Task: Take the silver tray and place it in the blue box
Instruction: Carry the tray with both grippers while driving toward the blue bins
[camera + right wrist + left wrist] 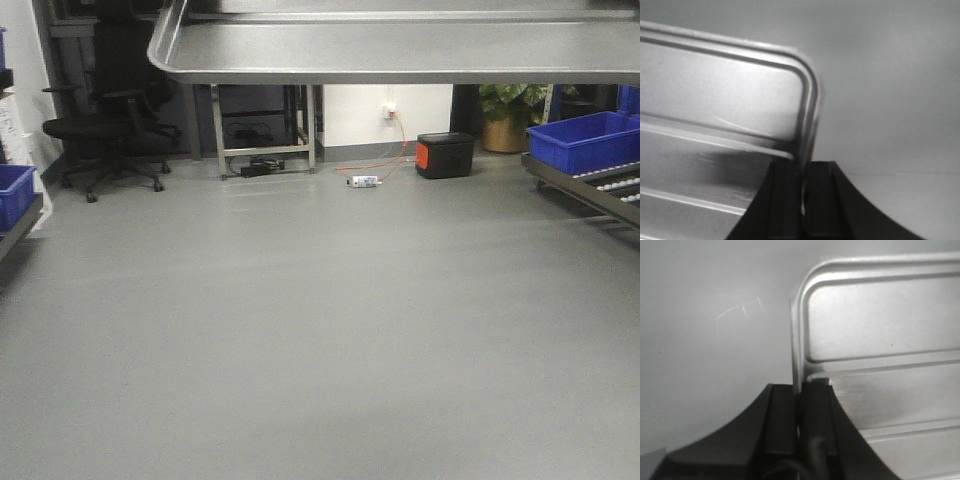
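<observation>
- Silver tray [880, 340] held aloft; left pincer [800, 390] and right pincer [802, 167] both closed on its rim.
- Carry step; next: level transfer into blue box [585, 140].

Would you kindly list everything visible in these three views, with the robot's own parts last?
silver tray: one, shiny silver, held across the top of the front view
blue box: two plainly seen, blue, one on the right roller rack, one at the left edge
office chair: one, black, back left
metal stand: one, grey, back centre
case: one, black with orange end, back right
bottle: one, pale, lying on the floor
potted plant: one, green, back right
left fingers: one pair, black, shut on the tray's rim
right fingers: one pair, black, shut on the tray's rim
</observation>
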`<state>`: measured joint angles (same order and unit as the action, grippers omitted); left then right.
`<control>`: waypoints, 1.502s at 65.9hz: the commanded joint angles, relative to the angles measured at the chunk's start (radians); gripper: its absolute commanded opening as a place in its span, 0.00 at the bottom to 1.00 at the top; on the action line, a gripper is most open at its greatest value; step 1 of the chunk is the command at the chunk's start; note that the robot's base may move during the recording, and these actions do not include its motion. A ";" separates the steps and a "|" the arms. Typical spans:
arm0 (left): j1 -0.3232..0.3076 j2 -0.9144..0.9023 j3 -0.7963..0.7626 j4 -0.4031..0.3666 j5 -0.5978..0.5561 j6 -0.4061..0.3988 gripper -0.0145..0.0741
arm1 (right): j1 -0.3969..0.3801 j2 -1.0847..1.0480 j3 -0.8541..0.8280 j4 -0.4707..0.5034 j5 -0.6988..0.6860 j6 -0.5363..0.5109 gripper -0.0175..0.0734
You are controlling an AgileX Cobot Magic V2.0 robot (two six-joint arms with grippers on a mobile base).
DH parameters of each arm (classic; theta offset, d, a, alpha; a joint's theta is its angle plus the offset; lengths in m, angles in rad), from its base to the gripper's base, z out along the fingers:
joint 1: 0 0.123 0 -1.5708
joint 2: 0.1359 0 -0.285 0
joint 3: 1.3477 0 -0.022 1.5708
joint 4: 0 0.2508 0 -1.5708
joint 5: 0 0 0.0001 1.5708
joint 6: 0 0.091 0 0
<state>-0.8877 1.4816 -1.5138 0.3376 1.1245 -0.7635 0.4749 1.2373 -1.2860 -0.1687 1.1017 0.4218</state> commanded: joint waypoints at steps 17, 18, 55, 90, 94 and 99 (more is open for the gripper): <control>-0.009 -0.033 -0.029 0.031 -0.027 0.022 0.05 | 0.001 -0.027 -0.028 -0.029 -0.055 -0.020 0.26; -0.009 -0.033 -0.029 0.031 -0.027 0.022 0.05 | 0.001 -0.027 -0.028 -0.029 -0.055 -0.020 0.26; -0.009 -0.033 -0.029 0.031 -0.027 0.022 0.05 | 0.001 -0.027 -0.028 -0.029 -0.055 -0.020 0.26; -0.006 -0.033 -0.029 0.014 -0.027 0.022 0.05 | 0.001 -0.027 -0.028 -0.029 -0.055 -0.020 0.26; -0.006 -0.033 -0.029 0.012 -0.027 0.022 0.05 | 0.001 -0.027 -0.028 -0.029 -0.055 -0.020 0.26; -0.006 -0.033 -0.029 0.012 -0.027 0.022 0.05 | 0.001 -0.026 -0.028 -0.029 -0.055 -0.020 0.26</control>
<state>-0.8877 1.4816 -1.5138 0.3266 1.1263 -0.7635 0.4749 1.2373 -1.2846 -0.1701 1.1037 0.4218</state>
